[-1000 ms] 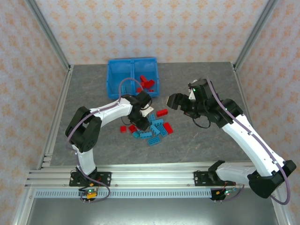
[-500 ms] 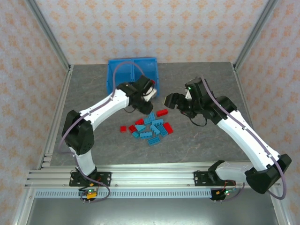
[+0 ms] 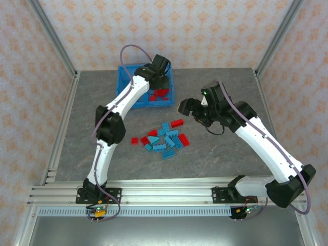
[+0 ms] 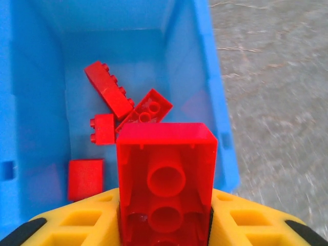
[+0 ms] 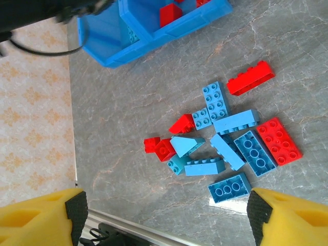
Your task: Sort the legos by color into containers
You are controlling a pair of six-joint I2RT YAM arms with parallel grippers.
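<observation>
One red lego (image 4: 166, 179) over blue bin (image 4: 214, 102)

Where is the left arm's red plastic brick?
Left wrist view: red brick clamped in left jaws above the blue plastic bin's right compartment, over other red bricks.

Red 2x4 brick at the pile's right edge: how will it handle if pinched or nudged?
Probably rigid and light: the red 2x4 brick looks like hard moulded plastic. It lies flat, studs up, so it should slide rather than roll or tip. It seems to touch a blue brick, so a push could shift that too.
</observation>
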